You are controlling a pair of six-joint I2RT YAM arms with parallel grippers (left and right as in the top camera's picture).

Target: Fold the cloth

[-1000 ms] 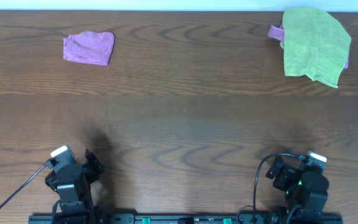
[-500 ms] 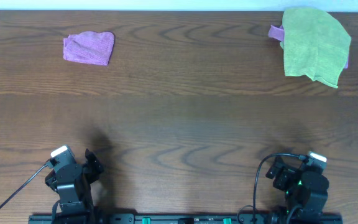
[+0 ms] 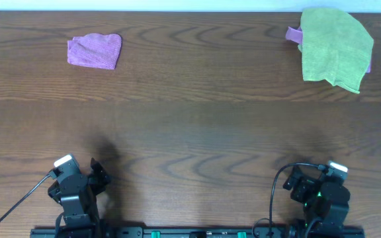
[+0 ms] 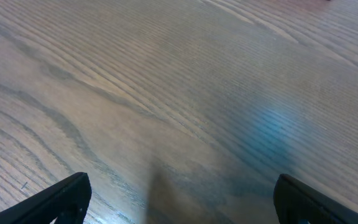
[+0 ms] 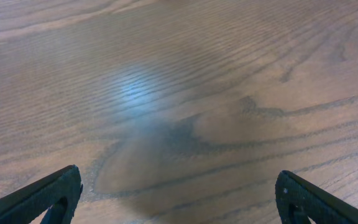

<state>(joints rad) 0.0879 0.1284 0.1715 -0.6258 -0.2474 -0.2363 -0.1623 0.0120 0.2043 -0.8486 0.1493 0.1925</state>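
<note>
The cloth [image 3: 94, 51] is small and purple, lying crumpled and loosely doubled on the wooden table [image 3: 190, 125] at the far left. My left gripper [image 3: 98, 173] rests at the near edge, far from it, with its jaws wide open. In the left wrist view only bare wood lies between the left gripper's [image 4: 182, 186] fingers. Near the front right, my right gripper [image 3: 295, 180] is open too. Nothing sits between the black fingertips of the right gripper [image 5: 179, 177] in the right wrist view. The left wrist view shows just the edge of the cloth at the top right.
A larger lime-green cloth [image 3: 336, 47] lies at the far right. A sliver of purple fabric [image 3: 294, 34] pokes out from under its left edge. Cables trail from both arm bases at the front edge.
</note>
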